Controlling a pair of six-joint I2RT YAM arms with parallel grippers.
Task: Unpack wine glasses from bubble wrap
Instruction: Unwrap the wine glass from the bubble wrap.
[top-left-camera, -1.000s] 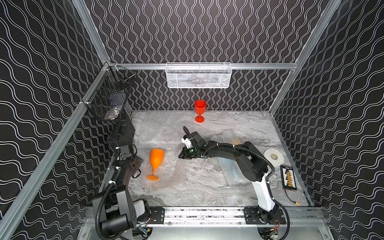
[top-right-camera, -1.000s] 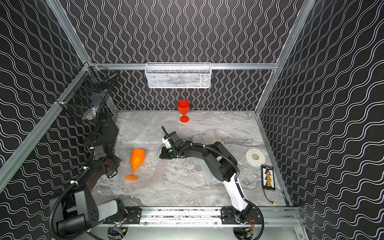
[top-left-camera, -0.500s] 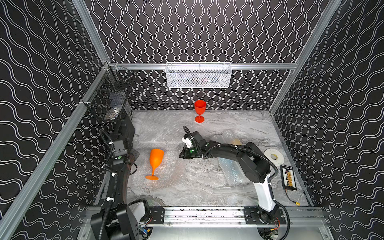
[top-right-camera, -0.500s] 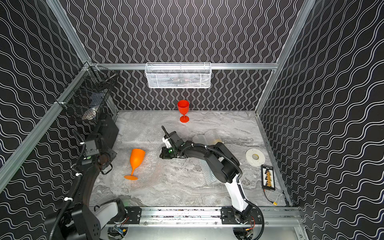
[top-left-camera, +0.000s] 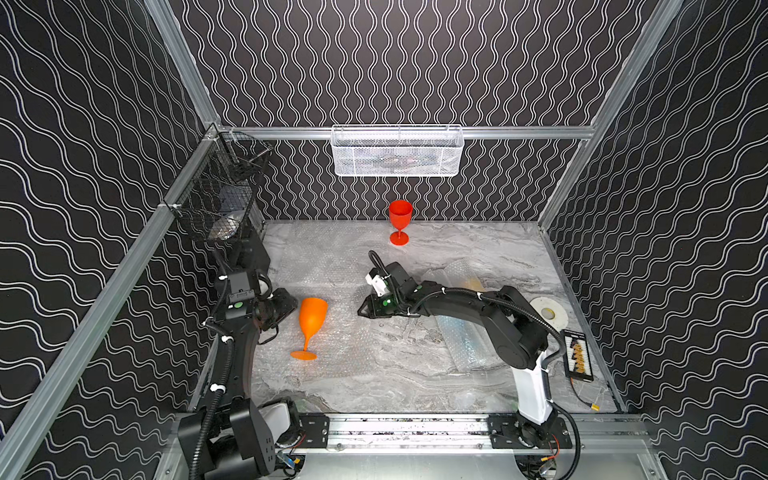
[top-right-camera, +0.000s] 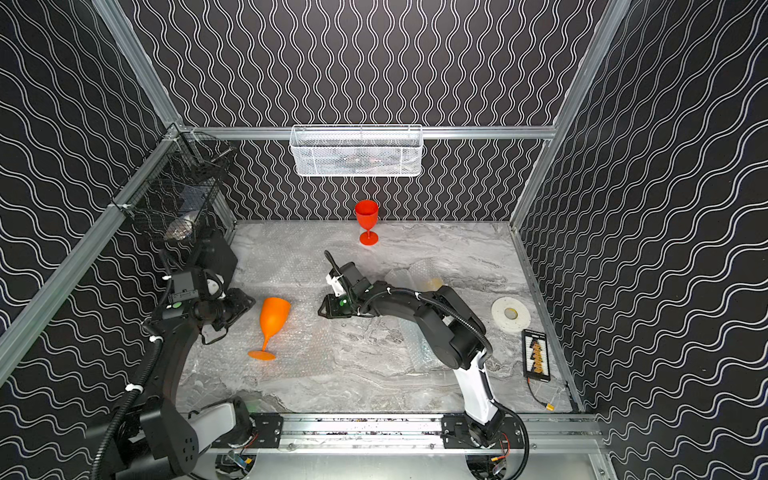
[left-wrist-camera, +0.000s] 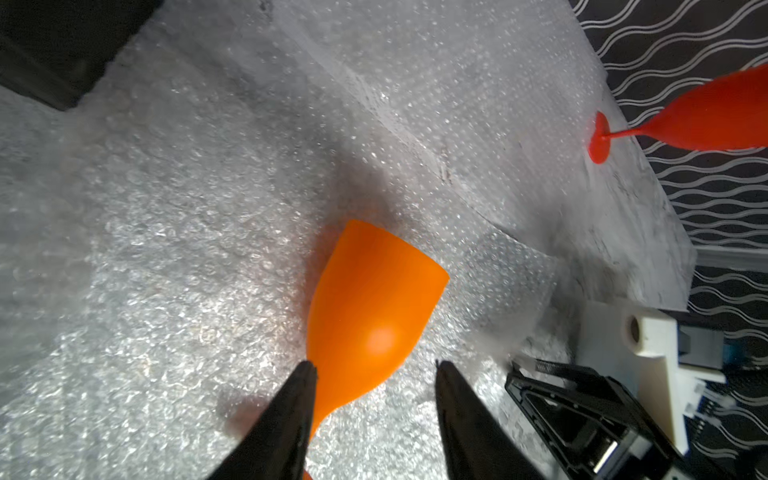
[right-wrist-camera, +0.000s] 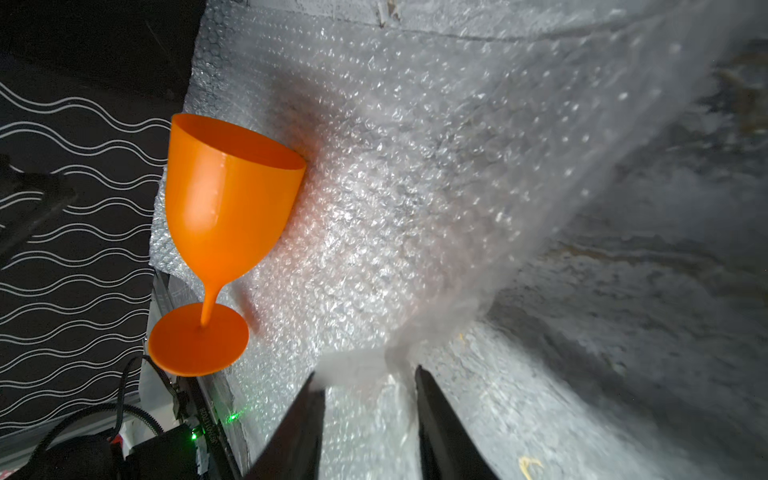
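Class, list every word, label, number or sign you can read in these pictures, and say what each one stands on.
No text can be read for certain.
Lettering on the dark strip beside a green light, right wrist view: blurred, unreadable.
Orange marks on the black device, in both top views: too small to read.

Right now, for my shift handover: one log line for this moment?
left gripper open beside orange glass | right gripper open over bubble wrap | orange glass unwrapped, on its side | red glass upright
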